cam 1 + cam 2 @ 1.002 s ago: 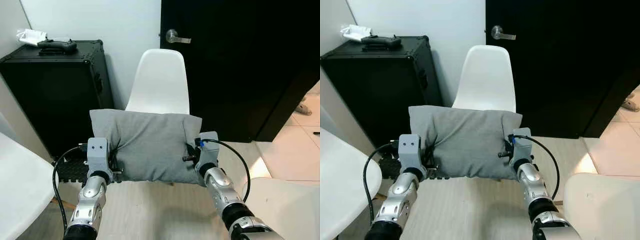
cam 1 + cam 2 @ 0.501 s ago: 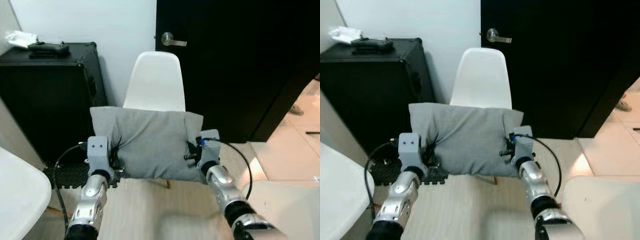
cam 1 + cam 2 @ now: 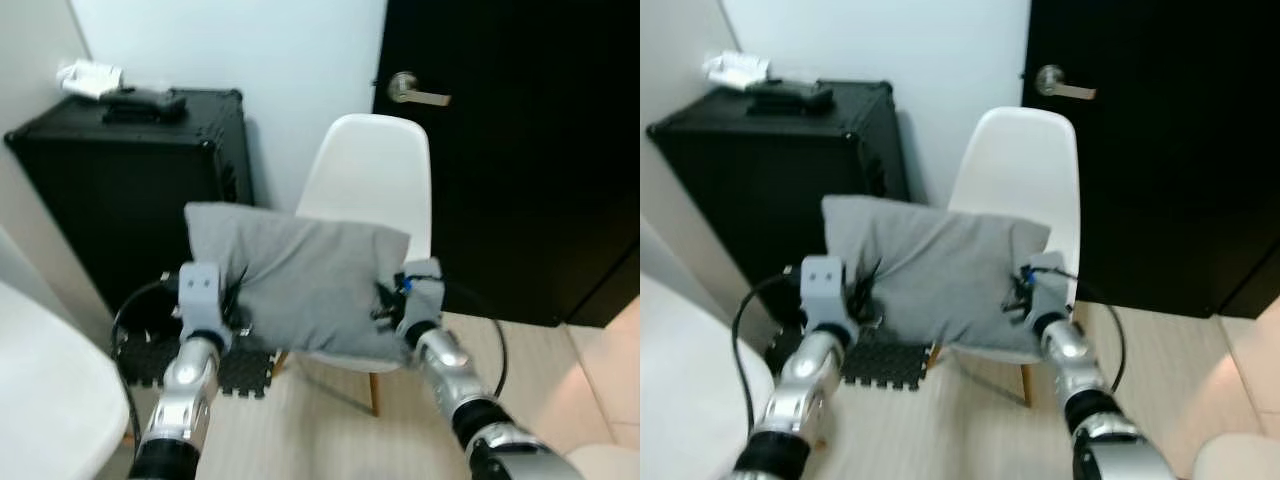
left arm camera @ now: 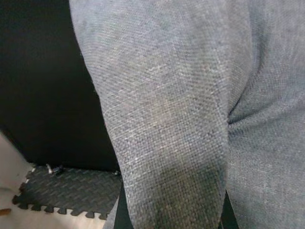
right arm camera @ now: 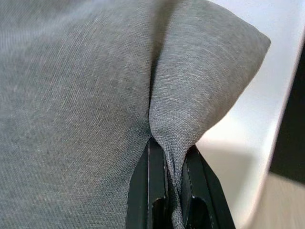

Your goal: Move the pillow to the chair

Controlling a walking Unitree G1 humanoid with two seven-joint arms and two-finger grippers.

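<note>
Carrying stage of the pillow transfer. The grey pillow [image 3: 305, 285] is held in the air between both arms, in front of the white chair [image 3: 372, 185] and overlapping its seat as seen from the head camera; whether its lower edge already touches the seat cannot be told. The left tool [image 3: 232, 308] grips the pillow's left edge, and in the left wrist view a thick fold of grey fabric [image 4: 167, 119] runs down between its two fingers, whose dark bases show at either side of the fold, so this tool is clamped on the pillow. The right tool [image 5: 167, 183] is likewise closed on the pillow's right edge: its black fingers [image 5: 155, 186] pinch a gathered pleat of cloth, with the white chair shell visible beyond the pillow's corner. The chair stands against the wall beside a black case [image 3: 120, 190], with a dark door [image 3: 520, 150] behind it and a black foam mat [image 3: 240, 368] on the floor near its legs. Judged progress: the pillow is picked up and brought to the chair, so most of the task appears done. What remains is to lower it fully onto the seat, release both grips, and draw the arms back without dragging the fabric off.
</note>
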